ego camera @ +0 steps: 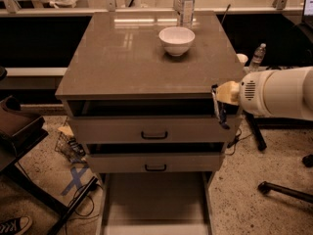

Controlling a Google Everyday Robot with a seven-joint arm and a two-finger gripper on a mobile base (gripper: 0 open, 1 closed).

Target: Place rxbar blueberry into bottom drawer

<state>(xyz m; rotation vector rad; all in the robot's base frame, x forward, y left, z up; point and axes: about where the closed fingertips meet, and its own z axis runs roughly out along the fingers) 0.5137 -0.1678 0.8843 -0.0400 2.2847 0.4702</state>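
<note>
My gripper (220, 109) hangs off the front right corner of the cabinet, level with the top drawer's front. It is shut on the rxbar blueberry (221, 115), a thin dark blue bar that points down from the fingers. The bottom drawer (156, 199) is pulled out below the cabinet, a pale shallow tray with a bare floor, down and to the left of the gripper. The two upper drawers (154, 130) with black handles stand slightly open.
A white bowl (176, 39) and a water bottle (185, 4) stand at the back of the cabinet top (122, 58). Another bottle (257, 57) stands to the right behind my arm. A chair base (288, 192) lies on the floor at the right; cables and a dark stand (19, 131) are at the left.
</note>
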